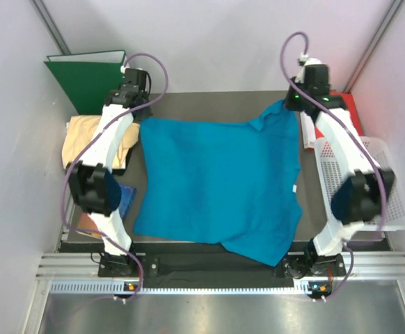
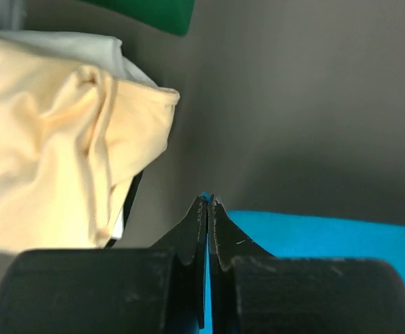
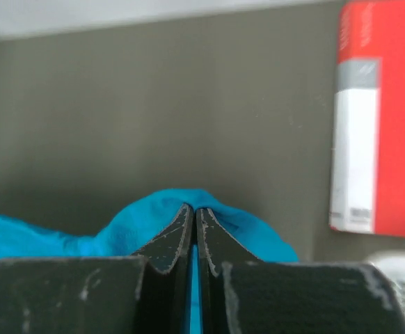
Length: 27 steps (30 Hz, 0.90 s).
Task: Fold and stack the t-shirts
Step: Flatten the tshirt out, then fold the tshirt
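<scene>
A pale yellow shirt [image 1: 84,139] lies folded on a stack at the left edge of the desk [image 1: 209,104], just in front of a green binder [image 1: 88,76], already done. Beside it, the left end effector [image 2: 208,200] is pinched tight on the far-left corner of the teal shirt [image 1: 216,181], a sliver of blue showing between its fingers. The teal shirt is held up by its far edge and swung through the air over the middle of the desk, and its near edge appears to droop over the front by the arm bases. At the far-right corner the right end effector [image 3: 193,209] is likewise clamped on a raised bunch of teal cloth, close to a red folder [image 3: 380,118] and a white basket [image 1: 390,181].

Both arms grip the same far edge, 1 at each end, and the whole garment runs from them back toward the bases. The shirt therefore looks set to be spread on the desk, with neither arm nearer. An uneven pull could skew the cloth.
</scene>
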### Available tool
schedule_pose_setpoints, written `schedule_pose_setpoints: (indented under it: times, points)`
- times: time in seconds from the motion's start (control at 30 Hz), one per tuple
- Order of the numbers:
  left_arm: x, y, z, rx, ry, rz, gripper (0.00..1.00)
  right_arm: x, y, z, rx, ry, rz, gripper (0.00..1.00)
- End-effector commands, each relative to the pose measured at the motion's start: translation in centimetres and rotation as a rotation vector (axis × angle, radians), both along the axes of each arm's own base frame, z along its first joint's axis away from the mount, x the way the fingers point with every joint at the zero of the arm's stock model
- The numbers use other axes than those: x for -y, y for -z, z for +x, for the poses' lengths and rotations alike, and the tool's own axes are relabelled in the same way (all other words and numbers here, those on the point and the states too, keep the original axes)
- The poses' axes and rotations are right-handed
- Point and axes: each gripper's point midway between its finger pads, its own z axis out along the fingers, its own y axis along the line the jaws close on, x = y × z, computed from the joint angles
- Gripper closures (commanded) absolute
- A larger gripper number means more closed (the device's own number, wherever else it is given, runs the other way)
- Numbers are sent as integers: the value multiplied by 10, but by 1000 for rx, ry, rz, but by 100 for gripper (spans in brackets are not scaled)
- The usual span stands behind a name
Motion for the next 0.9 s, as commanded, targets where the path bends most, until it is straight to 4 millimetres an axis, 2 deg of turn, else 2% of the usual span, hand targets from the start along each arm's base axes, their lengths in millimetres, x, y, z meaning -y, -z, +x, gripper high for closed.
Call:
schedule_pose_setpoints:
  times: [0.0,0.03,0.07,0.1,0.13,0.17,0.2,0.23,0.27,0.33,0.37,0.43,0.47,0.5,0.53,0.57,0.6,0.63,0.67,0.73,0.77,0.8,0.83,0.87]
  points:
    - [-2,47,63,-16,-4,0,100,-16,90,82,-112,-47,14,100]
    - [-2,37,79,16,-4,0,100,-20,86,100,-87,-54,35,100]
    - [0,71,93,-45,2,11,100,-24,96,111,-101,-65,52,100]
    - [-1,79,97,-71,-2,17,100,-26,109,129,-101,-62,61,100]
    - [2,62,113,-21,2,4,100,-28,112,137,-94,-52,80,100]
    - [4,84,122,-54,4,3,100,-28,114,143,-87,-49,91,100]
    - [5,82,128,-39,2,-6,100,-29,112,153,-69,-45,101,100]
    - [7,70,137,0,4,-18,100,-31,108,158,-49,-41,116,100]
    - [8,70,141,10,3,-26,100,-31,105,160,-40,-40,119,100]
    - [7,62,143,39,-1,-33,100,-31,94,163,-18,-40,125,100]
    - [6,51,141,58,-3,-35,100,-31,91,162,-11,-43,124,100]
    - [2,46,136,57,-9,-22,100,-30,77,154,4,-46,124,100]
    - [-1,28,131,87,-14,-21,100,-30,70,152,24,-50,126,100]
    - [-7,23,127,97,-34,-30,100,-29,59,142,38,-52,126,100]
    - [-9,29,121,79,-38,-38,100,-28,53,138,48,-48,131,100]
    - [-13,9,115,118,-45,-44,100,-27,49,132,44,-49,129,100]
    - [-16,6,111,119,-51,-41,100,-26,38,124,54,-49,134,100]
    - [-19,9,105,101,-58,-30,100,-27,36,118,47,-50,139,100]
    - [-21,4,100,99,-61,-30,100,-28,36,112,31,-60,144,100]
    - [-24,17,86,35,-67,-29,100,-29,43,92,-19,-66,145,100]
    - [-23,11,78,37,-64,-35,100,-29,46,84,-37,-70,148,100]
    - [-23,15,73,23,-74,-40,100,-27,54,69,-70,-69,147,100]
    - [-24,29,63,-16,-80,-43,100,-27,56,60,-79,-69,151,100]
    - [-22,22,55,-8,-74,-56,100,-26,60,51,-95,-64,151,100]
